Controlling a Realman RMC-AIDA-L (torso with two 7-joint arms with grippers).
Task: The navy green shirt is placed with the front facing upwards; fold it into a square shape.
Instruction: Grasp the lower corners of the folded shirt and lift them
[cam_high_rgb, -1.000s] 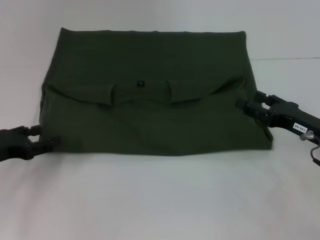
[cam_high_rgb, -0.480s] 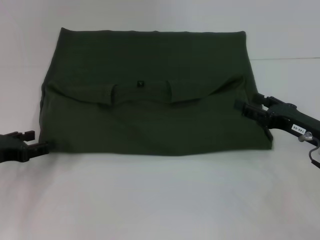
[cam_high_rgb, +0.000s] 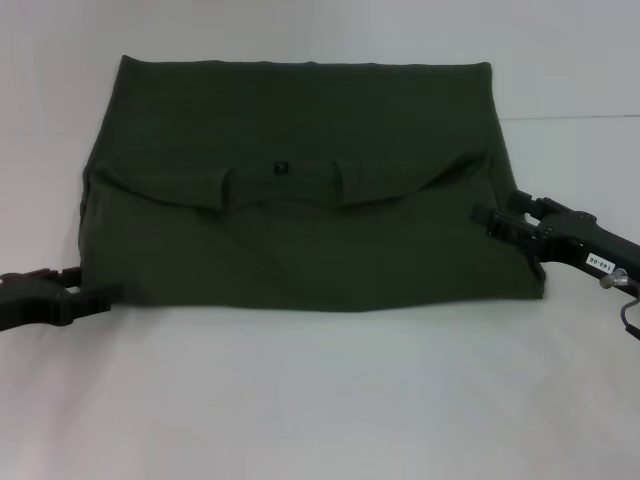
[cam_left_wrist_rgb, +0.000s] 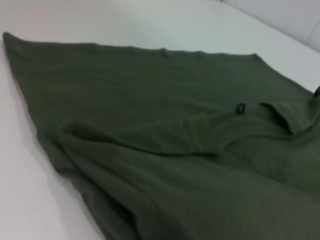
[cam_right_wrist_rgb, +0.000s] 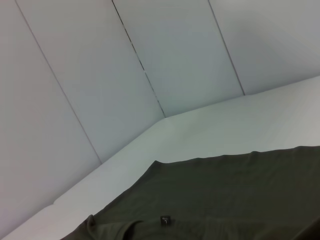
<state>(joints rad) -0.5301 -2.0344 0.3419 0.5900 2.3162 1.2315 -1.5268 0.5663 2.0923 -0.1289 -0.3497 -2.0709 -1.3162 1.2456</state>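
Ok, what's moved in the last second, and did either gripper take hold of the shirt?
The left gripper backed off from the navy green shirt at its near left corner, then came in again to the hem; whether it grips is unclear. The right gripper eased slightly down along the right edge. The shirt's folds, neck label and place on the white table look unchanged.

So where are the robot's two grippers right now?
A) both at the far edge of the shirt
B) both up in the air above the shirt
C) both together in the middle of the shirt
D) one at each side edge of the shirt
D: the head view shows the left gripper at the navy green shirt's near left corner and the right gripper at its right edge, the left low by the white table, the right held higher.
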